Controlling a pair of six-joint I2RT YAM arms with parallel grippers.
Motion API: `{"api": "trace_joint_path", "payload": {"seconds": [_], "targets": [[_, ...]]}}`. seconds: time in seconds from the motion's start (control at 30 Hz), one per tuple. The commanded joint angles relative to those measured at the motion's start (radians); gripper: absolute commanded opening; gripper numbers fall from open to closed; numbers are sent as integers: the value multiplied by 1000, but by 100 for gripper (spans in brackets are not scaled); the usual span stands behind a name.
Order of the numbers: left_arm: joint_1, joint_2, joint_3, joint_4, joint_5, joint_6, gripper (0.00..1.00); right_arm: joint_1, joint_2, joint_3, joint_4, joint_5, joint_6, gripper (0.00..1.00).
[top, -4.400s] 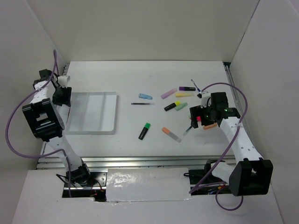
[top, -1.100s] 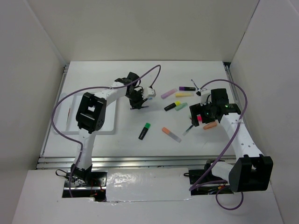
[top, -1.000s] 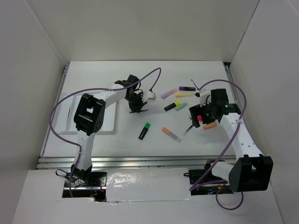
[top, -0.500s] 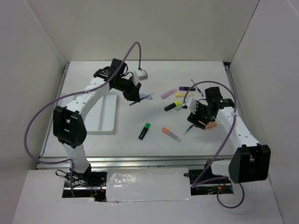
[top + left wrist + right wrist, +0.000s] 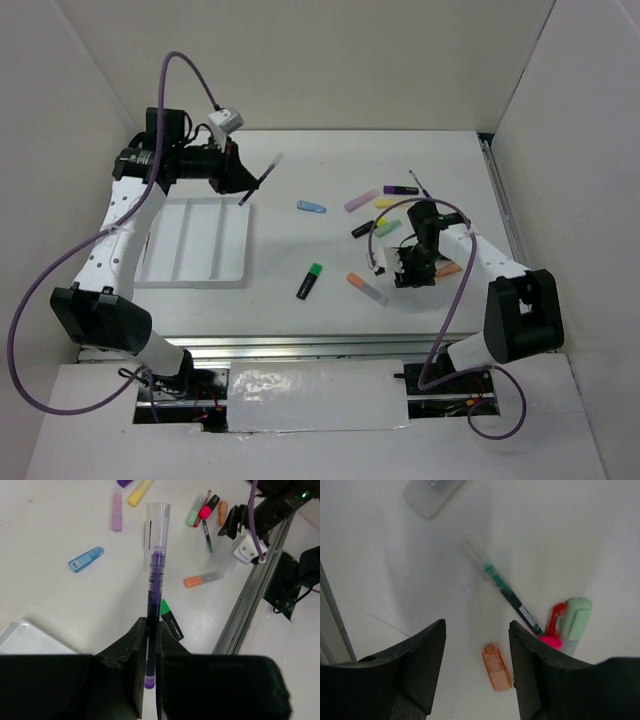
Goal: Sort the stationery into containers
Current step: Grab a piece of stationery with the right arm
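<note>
Jaws of the left gripper (image 5: 150,630) are pinching shut on the lower barrel of a thin purple pen (image 5: 152,580). Its clear capped end is projecting well beyond the fingertips. Gripping near one end appears intended to leave most of the pen's length free, so it can be laid lengthwise into a narrow compartment. The pen is hanging in the air just off the far right corner of the white tray (image 5: 245,245) and is touching neither tray nor table. A thin pen can be partly made out in the tray's left compartment. The delivery step is judged to be under way, not complete.

Jaws of the right gripper (image 5: 477,665) are standing apart, holding nothing. They are pointing down at the table, with a short orange marker (image 5: 496,667) lying on the surface in the gap between them. The gripper's movement suggests the thin green pen just beyond the marker is being lined up as the next pick. Its far end is touching or nearly touching a pink highlighter (image 5: 552,627) and a mint highlighter (image 5: 575,617). That crowding is a risk of a nudged neighbour or a double pick.

Elsewhere on the table, a blue highlighter (image 5: 311,207), a green-and-black highlighter (image 5: 309,281) and an orange marker with a clear cap (image 5: 367,288) are waiting unsorted.
</note>
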Motion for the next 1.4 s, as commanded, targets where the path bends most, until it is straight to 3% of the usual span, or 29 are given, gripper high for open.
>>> {"api": "trace_joint_path", "payload": {"seconds": [0.0,0.23,0.33,0.47,0.87,1.07,1.3,1.37], "targets": [[76,-64,-34,-2,73,-34,0,35,34,-50,74,60,-87,60],[367,-83,-45,-99,206,-5,0,72,105,-56,154,126,-114,59],[435,-73,-50,-188,236,75,0,73,125,-25,152,126,-114,59],[475,-58,-57,-275,242,173,0,72,143,6,149,141,-138,58],[622,-7,-66,-360,170,273,0,96,223,-50,241,230,-207,47],[711,55,-60,-426,168,325,0,115,273,10,188,260,-207,31],[780,106,-51,-453,114,382,0,152,368,134,24,298,-177,25],[791,100,-62,-450,104,394,0,156,395,167,-5,299,-160,13]]}}
